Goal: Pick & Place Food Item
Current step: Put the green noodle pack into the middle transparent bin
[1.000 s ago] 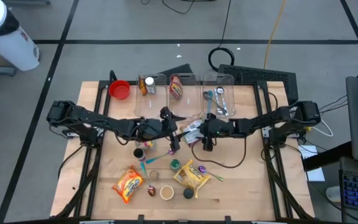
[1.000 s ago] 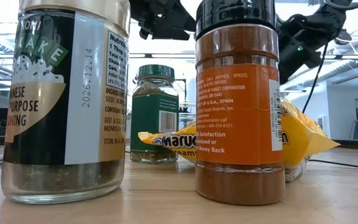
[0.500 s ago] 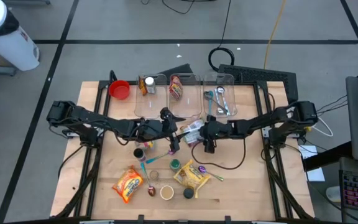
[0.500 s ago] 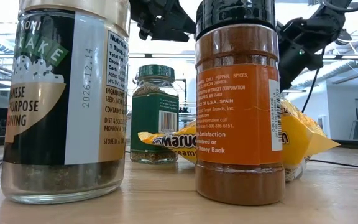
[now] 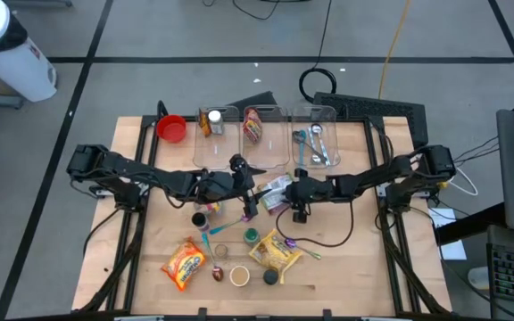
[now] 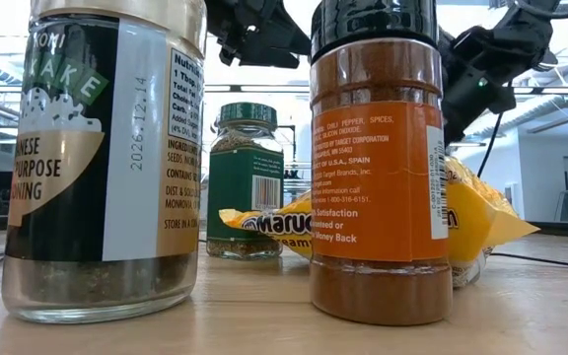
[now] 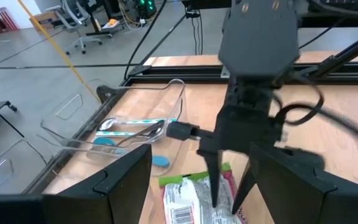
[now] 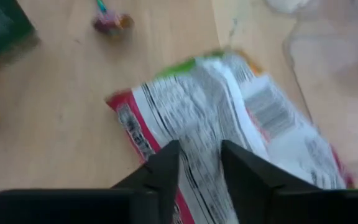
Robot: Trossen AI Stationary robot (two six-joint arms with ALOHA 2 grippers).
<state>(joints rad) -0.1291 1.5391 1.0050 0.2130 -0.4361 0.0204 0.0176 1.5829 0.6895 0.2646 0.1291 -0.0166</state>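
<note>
One red-and-white snack packet (image 5: 276, 189) is seen at mid-table, just before three clear bins (image 5: 264, 134); the right gripper (image 5: 298, 214) is pointed down over it, fingers (image 8: 166, 168) narrowed astride the wrapper, a firm grip not confirmed; the left gripper (image 5: 250, 212) is hung close alongside, fingers parted and empty; bare wood is left mostly toward the right edge.

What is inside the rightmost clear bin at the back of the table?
The rightmost clear bin holds utensils: metal spoons and a blue-handled one, also visible in the left wrist view. Anything beneath them is covered.
</note>
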